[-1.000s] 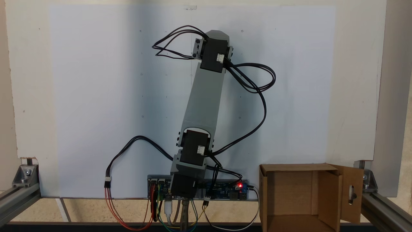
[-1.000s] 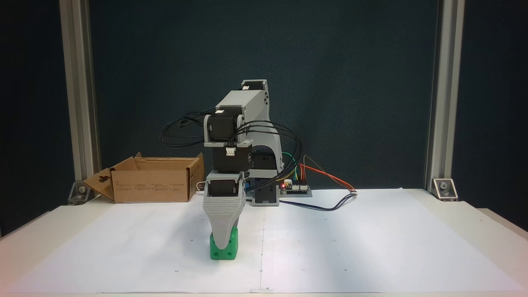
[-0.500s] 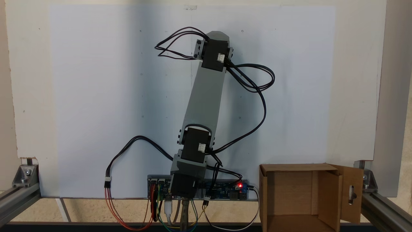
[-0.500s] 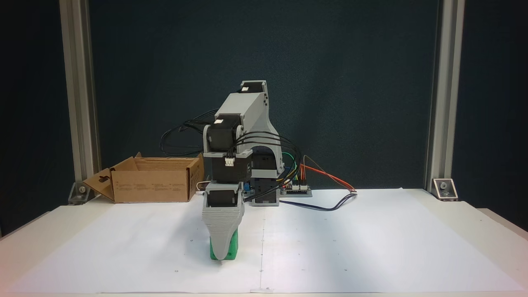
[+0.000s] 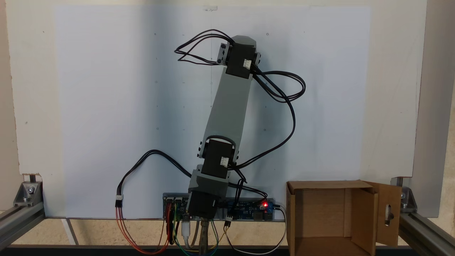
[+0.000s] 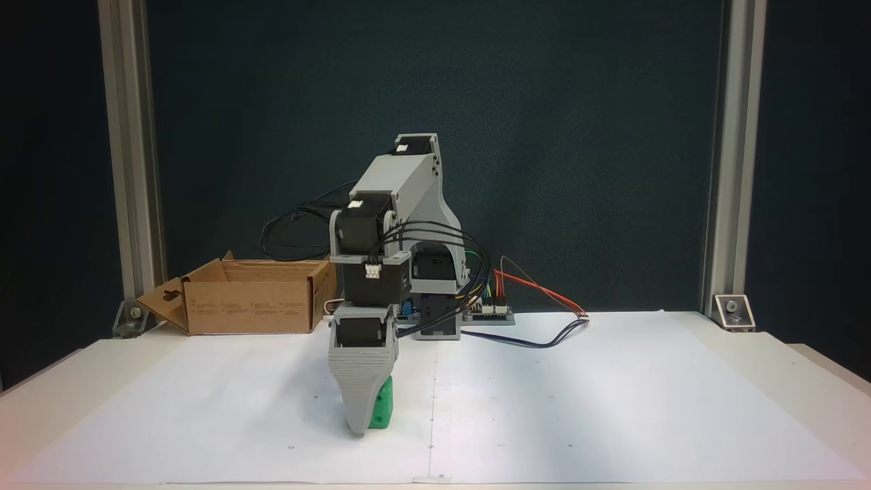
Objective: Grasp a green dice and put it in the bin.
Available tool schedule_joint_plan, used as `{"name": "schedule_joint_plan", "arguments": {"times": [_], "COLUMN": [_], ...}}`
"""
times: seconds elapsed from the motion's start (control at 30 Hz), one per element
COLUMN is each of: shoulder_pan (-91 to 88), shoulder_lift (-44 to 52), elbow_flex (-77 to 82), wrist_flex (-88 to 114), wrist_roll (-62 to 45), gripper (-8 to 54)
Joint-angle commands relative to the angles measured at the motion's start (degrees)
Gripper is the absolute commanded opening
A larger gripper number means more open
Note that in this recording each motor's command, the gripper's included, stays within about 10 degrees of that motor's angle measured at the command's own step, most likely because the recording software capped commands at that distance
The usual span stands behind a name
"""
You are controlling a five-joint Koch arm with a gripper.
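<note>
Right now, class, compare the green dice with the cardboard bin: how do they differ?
The green dice is bright green; the bin is plain brown. The dice is tiny, the bin far larger. The dice sits mid-sheet behind the tool; the bin stands at the table's back edge, flaps open. Both are boxy and rest on the table.

We count one green dice (image 6: 382, 412) on the paper sheet (image 6: 578, 401), one cardboard bin (image 6: 252, 305) at the far left, one arm (image 6: 398, 224) carrying one gripper (image 6: 356, 427), and two circuit boards (image 5: 254, 208) at the arm's base.
</note>
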Motion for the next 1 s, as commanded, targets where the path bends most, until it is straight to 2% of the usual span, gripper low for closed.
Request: {"name": "schedule_joint_plan", "arguments": {"times": [0.0,0.2,0.4,0.8,0.97], "shoulder_pan": [0.0,0.3,0.7,0.7,4.4], "shoulder_lift": [0.0,-0.1,1.1,31.6,36.7], "elbow_flex": [-1.1,-0.7,-0.7,-0.7,-0.7], "wrist_flex": [-1.3,-1.6,1.2,15.0,16.0], "wrist_roll": [-4.0,-3.8,-1.9,1.5,1.5], "gripper": [32.8,11.6,11.5,11.5,11.5]}}
